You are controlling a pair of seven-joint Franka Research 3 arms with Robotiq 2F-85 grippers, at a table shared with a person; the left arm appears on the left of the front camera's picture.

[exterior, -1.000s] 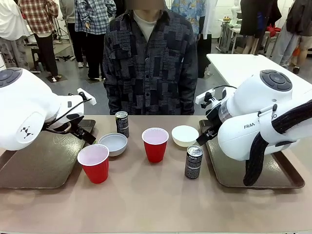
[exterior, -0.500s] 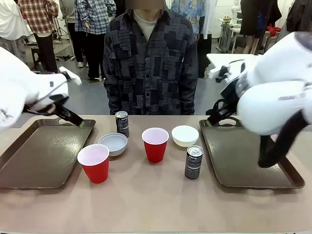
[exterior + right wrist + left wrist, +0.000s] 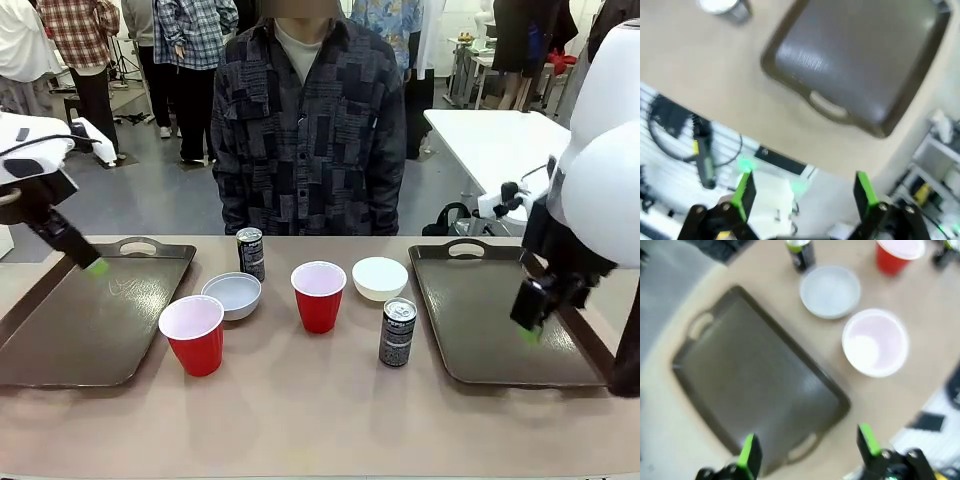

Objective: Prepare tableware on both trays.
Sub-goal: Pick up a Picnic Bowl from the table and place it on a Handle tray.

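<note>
Two cups (image 3: pixel 197 335), two bowls (image 3: pixel 232 295) and two cans (image 3: pixel 397 333) stand on the table (image 3: pixel 320 420), none on a tray, between the left end effector (image 3: pixel 808 447), which hangs over the left tray (image 3: pixel 90 330), and the right end effector (image 3: pixel 804 192), by the right tray (image 3: pixel 480 320). Both gape wide, holding nothing.

Both arms are up and swung outward off the table's middle: my left gripper (image 3: pixel 95 264) now hangs over the left tray (image 3: pixel 60 345), my right gripper (image 3: pixel 530 328) over the right tray (image 3: pixel 480 330).
</note>
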